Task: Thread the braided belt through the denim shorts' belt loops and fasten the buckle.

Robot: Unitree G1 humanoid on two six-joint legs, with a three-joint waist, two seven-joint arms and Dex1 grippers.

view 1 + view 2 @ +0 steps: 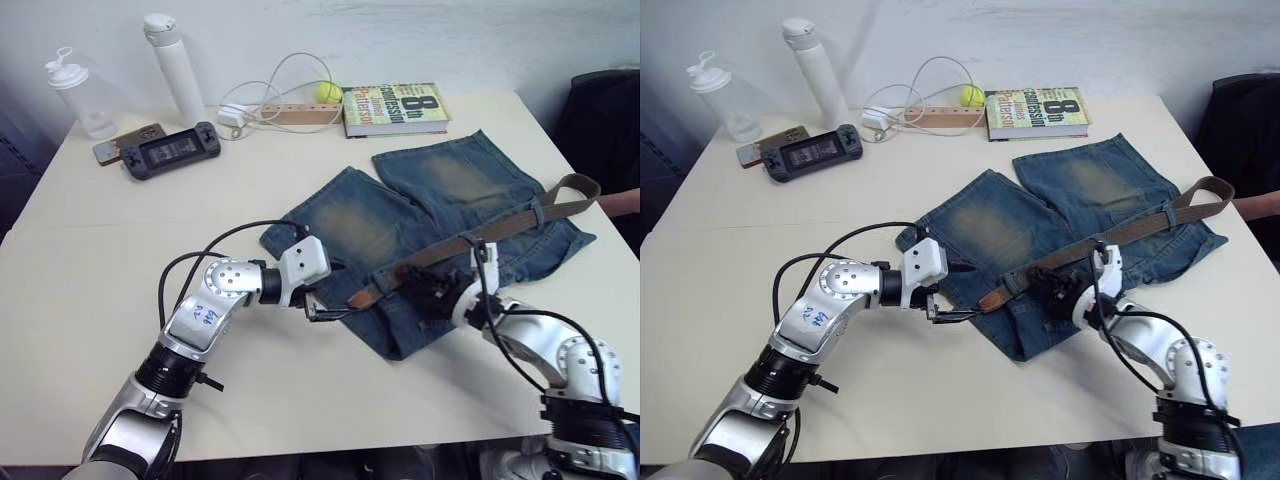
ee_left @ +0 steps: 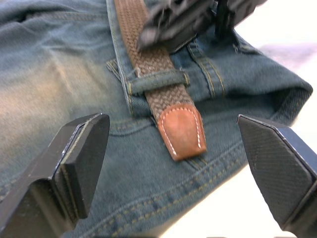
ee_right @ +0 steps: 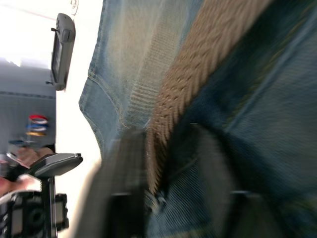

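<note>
Waiting spread beside the braided belt (image 2: 153, 64), whose tip pokes through a belt loop (image 2: 157, 82), my left jaws (image 1: 322, 312) can catch it; my right jaws (image 1: 432, 290) release the belt, leaving it across the denim shorts (image 1: 400, 215).

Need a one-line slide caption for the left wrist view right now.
Open left end effector facing the braided belt's brown tip, poking out of a belt loop on the denim shorts.

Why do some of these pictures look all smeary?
In the right wrist view the braided belt and the dark pincer fingers are smeared. In the left wrist view the belt's brown tip is crisp, while the black pincer beyond it is fuzzy.
</note>
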